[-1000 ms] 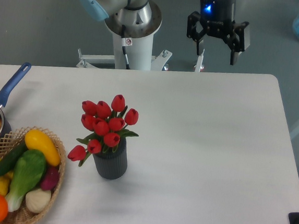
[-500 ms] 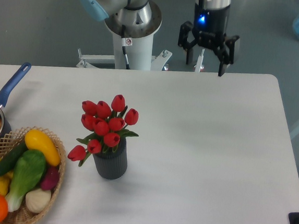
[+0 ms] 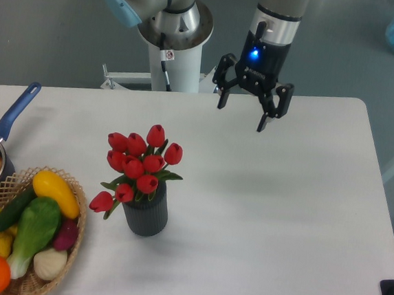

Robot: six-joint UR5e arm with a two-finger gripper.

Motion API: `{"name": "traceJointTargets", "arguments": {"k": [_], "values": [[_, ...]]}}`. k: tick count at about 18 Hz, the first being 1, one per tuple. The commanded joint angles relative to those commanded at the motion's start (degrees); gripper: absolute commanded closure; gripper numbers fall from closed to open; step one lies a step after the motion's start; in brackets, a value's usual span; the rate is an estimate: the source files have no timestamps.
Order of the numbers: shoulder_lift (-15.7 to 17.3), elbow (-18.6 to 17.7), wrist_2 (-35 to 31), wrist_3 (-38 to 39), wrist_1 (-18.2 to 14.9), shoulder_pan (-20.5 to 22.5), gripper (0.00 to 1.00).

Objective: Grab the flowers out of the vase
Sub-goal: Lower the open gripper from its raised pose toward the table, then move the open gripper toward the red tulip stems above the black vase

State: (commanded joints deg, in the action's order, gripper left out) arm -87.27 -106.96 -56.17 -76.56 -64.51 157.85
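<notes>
A single fixed camera looks down from high on the near side of the white surface (image 3: 280, 217), facing the arm's base (image 3: 172, 49) at the far edge. It frames nearly the whole top, left edge cropped.

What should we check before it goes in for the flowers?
1. Gripper open: ok, jaws spread wide.
2. Gripper empty: ok, nothing between the fingers.
3. Flowers seated in the vase: ok.
4. Vase upright on the table: ok.
5. Gripper above the flowers: not ok, it hangs near the table's far edge, to the camera's right of them.
6. Neighbours: basket sits close on the camera's left of the vase; clearance cannot tell.
</notes>
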Motion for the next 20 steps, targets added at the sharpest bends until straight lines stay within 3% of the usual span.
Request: {"name": "traceJointTargets", "arguments": {"k": [8, 15, 20], "values": [[-5.3, 0.7, 6.7, 0.1, 0.2, -4.0, 0.0], [-5.7, -1.9, 6.7, -6.1, 0.0, -4.2, 0.0], [-6.4, -2.6, 8.4, -6.2, 0.6, -4.2, 0.0]]}}
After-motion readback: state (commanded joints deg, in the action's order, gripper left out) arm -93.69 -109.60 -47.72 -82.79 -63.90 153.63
